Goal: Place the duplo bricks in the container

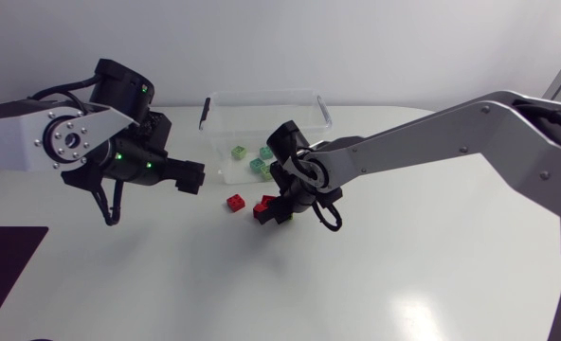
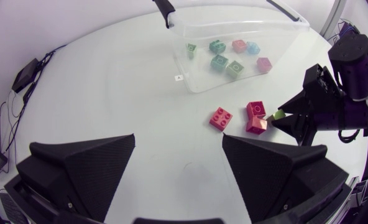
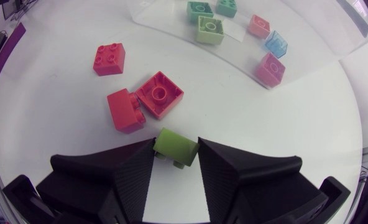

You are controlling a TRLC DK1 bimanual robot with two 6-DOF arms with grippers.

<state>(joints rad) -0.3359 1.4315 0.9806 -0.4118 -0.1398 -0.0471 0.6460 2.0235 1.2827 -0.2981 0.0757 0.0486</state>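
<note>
My right gripper (image 1: 279, 210) (image 3: 176, 163) is down at the table in front of the clear container (image 1: 219, 106) (image 3: 234, 59), shut on a small lime-green brick (image 3: 176, 148) (image 2: 278, 114). Just ahead of its fingers lie two red bricks that touch each other: one on its side (image 3: 126, 110), one upside down (image 3: 160, 94). A third red brick (image 3: 109, 58) (image 1: 234, 202) (image 2: 221, 118) sits a little further off, studs up. Several green, pink and blue bricks (image 3: 210, 29) lie inside the container. My left gripper (image 1: 193, 176) (image 2: 179, 140) hovers left of the red bricks, open with nothing between its fingers.
The container's black-handled rim (image 2: 165, 7) faces my left arm. A dark mat (image 1: 6, 256) lies at the table's front left corner. The bare white tabletop (image 1: 280, 284) stretches toward the front edge.
</note>
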